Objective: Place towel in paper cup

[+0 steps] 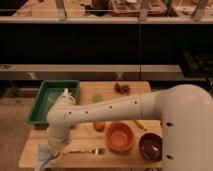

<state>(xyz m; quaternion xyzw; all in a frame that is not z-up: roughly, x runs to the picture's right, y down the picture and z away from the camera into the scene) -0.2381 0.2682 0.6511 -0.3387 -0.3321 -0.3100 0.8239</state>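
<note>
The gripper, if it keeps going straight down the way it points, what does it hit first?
Probably the paper cup right under the gripper at the table's front left corner; contact can't be judged.
</note>
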